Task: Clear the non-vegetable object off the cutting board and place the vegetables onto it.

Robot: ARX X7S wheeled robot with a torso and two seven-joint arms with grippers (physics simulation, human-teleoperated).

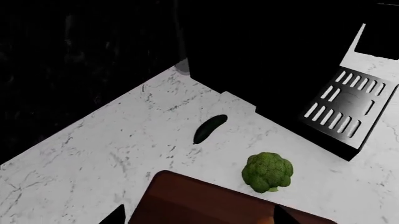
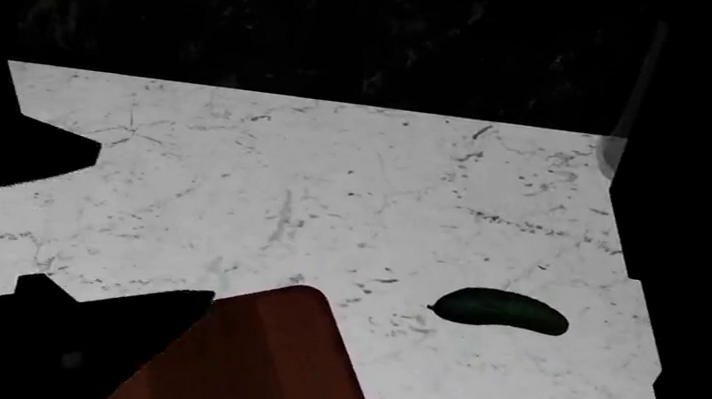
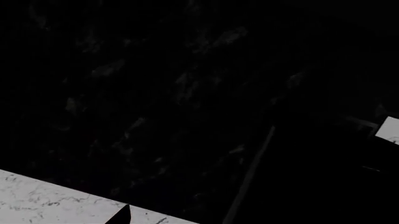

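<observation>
Head, left wrist look down, share cucumber (image 2: 500, 311); right wrist dark.

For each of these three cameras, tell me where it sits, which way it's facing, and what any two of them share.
Head view: on the robot's head, looking down at the marble counter; a dark arm silhouette shows lower left.
Left wrist view: near the left gripper, facing the cucumber, broccoli and cutting board; dark finger tips at the edge.
Right wrist view: near the right gripper, facing mostly darkness; one finger tip shows.
Head and left wrist share all three objects.
</observation>
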